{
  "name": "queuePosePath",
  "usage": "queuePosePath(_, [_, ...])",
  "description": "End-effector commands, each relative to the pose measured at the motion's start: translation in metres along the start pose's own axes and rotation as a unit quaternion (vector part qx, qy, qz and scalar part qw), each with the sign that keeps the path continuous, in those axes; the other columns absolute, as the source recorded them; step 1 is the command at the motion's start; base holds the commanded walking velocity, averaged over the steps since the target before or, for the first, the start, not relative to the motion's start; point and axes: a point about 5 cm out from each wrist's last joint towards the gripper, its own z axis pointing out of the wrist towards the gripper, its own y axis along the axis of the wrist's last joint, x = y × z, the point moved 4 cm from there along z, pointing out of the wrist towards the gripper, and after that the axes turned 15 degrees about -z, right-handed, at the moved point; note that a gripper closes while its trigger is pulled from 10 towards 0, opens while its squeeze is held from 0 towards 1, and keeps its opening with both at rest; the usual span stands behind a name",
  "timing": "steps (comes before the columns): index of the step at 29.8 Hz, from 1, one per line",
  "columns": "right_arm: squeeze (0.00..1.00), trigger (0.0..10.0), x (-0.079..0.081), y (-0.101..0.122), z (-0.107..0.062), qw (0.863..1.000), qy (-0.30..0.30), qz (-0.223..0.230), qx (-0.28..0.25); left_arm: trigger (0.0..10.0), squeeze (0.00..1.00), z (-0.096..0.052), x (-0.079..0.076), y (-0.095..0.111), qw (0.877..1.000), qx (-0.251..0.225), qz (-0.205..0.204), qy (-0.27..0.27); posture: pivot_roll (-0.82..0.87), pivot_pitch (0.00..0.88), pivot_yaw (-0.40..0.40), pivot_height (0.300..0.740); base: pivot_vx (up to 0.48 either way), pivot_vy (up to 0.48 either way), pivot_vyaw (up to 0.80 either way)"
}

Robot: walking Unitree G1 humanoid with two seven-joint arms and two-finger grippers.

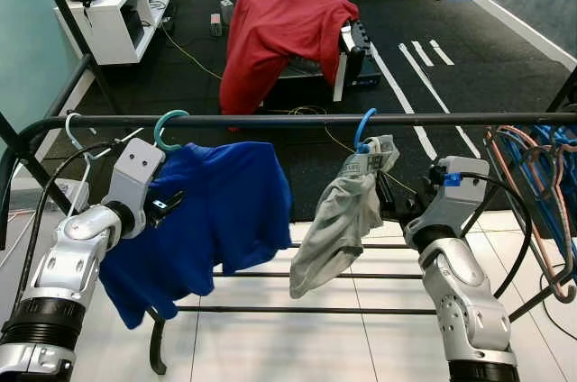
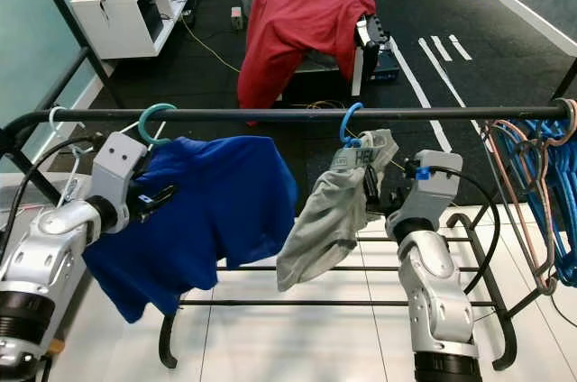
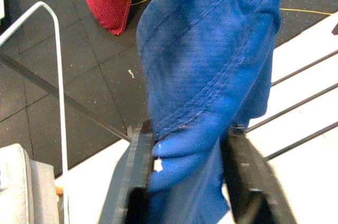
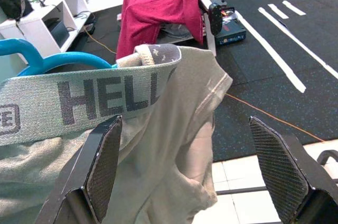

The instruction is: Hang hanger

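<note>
Done: blue hanger [image 1: 363, 129] with grey garment [image 1: 341, 220] hooked on rail [image 1: 270, 119].
Right gripper [image 4: 185, 166]: spread wide, empty.
Left gripper [image 3: 185, 182]: pinching blue shirt [image 1: 203, 220].
Left: retreat.

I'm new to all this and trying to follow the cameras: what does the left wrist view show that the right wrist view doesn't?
Left wrist view: the left end effector shut on the blue shirt, with a white wire hanger beside it. Right wrist view: the right end effector, open, at the grey garment with its lettered waistband on a blue hanger. Both share the red cloth and dark floor mat.
</note>
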Motion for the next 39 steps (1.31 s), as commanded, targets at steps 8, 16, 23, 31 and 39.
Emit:
queuePosePath(8, [0.0, 10.0, -0.002, 0.0, 0.0, 1.0, -0.004, 0.006, 0.001, 0.0, 0.0, -0.004, 0.003, -0.014, 0.999, 0.038, 0.007, -0.004, -0.15, 0.1, 0.052, 0.74, 0.0, 0.0, 0.0])
queuePosePath(16, [0.0, 10.0, -0.002, 0.0, 0.001, 1.0, -0.004, 0.007, 0.001, 0.0, 0.0, -0.016, -0.002, 0.026, 0.997, -0.066, -0.046, -0.011, -0.15, 0.098, 0.055, 0.74, 0.0, 0.0, 0.0])
queuePosePath(23, [0.0, 10.0, -0.003, 0.0, 0.001, 1.0, -0.004, 0.008, 0.002, 0.0, 0.0, -0.044, -0.012, 0.045, 0.982, -0.161, -0.097, -0.008, -0.12, 0.106, 0.047, 0.74, 0.0, 0.0, 0.0])
queuePosePath(31, [0.0, 10.0, -0.002, -0.001, 0.003, 1.0, 0.002, 0.008, 0.003, 0.0, 0.0, -0.075, -0.045, 0.015, 0.984, -0.13, -0.109, -0.059, -0.11, 0.098, 0.042, 0.74, 0.0, 0.0, 0.0])
queuePosePath(39, [0.0, 10.0, -0.002, -0.002, 0.004, 1.0, 0.004, 0.007, 0.005, 0.0, 0.0, -0.117, -0.061, -0.024, 0.984, -0.02, -0.108, -0.138, -0.1, 0.093, 0.037, 0.74, 0.0, 0.0, 0.0])
